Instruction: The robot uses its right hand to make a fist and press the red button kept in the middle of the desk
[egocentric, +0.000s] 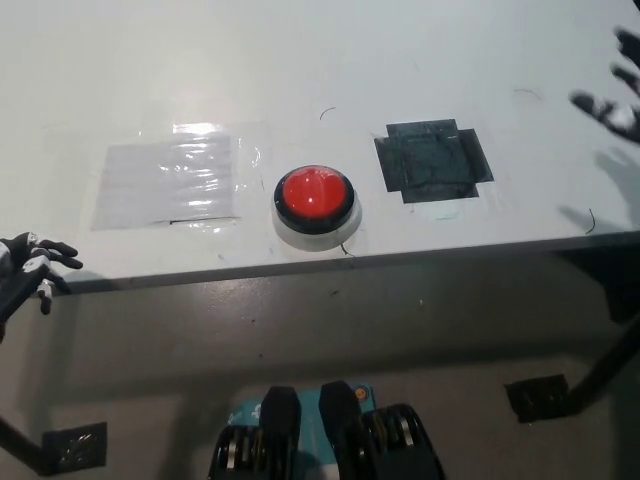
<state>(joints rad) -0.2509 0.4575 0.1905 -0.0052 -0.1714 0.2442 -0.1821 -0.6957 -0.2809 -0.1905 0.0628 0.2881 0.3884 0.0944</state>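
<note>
I see my right hand (612, 88) up at the desk's (300, 80) far right, fingers spread wide, well apart from the red button (314, 193). My left hand (30, 265) rests at the desk's near-left edge, fingers loosely apart.

Steep head view over desk (300, 60)

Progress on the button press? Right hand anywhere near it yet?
Nothing done yet: the red button sits untouched on the desk. In hand: the right hand is at the far right edge, fingers spread, no fist. The left hand rests off the desk's lower left. Left: fist, approach, press.
</note>
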